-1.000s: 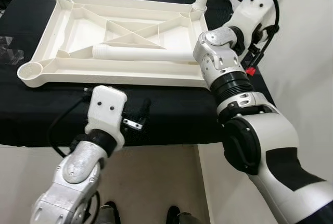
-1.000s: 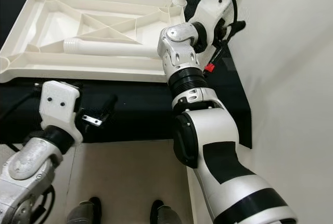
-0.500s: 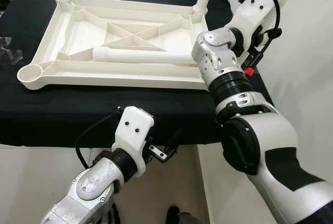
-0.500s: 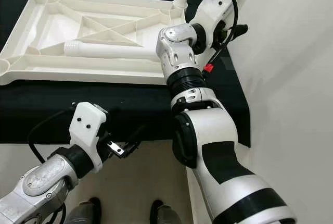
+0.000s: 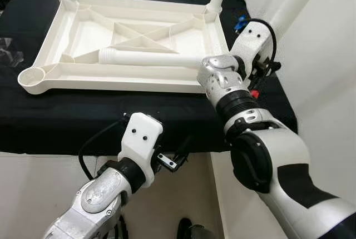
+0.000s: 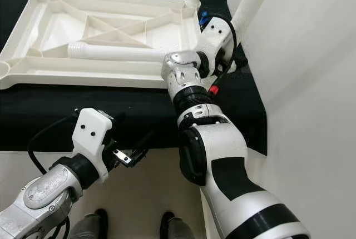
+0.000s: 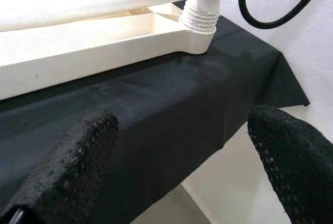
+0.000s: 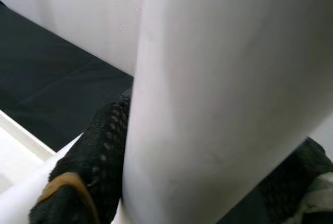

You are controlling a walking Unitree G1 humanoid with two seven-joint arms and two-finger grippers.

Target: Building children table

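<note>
An upturned cream plastic children's table top [image 5: 133, 44] with ribbed underside lies on a black cloth-covered bench [image 5: 67, 116]. Two white legs stand in its far corner sockets, and a loose white plastic table leg [image 5: 150, 58] lies flat inside the tray. At the near right corner, the left wrist view shows what the head views hide behind the right arm: another white cylindrical leg [image 7: 205, 2] seated in the corner socket [image 7: 195, 31], its ribbed collar just above the rim.

The right gripper [image 8: 171, 151] clasps that leg; in its wrist view the black fingers [image 8: 99, 151] press against both sides of the white tube.

The left gripper [image 5: 172, 158] hangs at the bench's front edge, fingers [image 7: 67, 166] spread wide and holding nothing.
</note>
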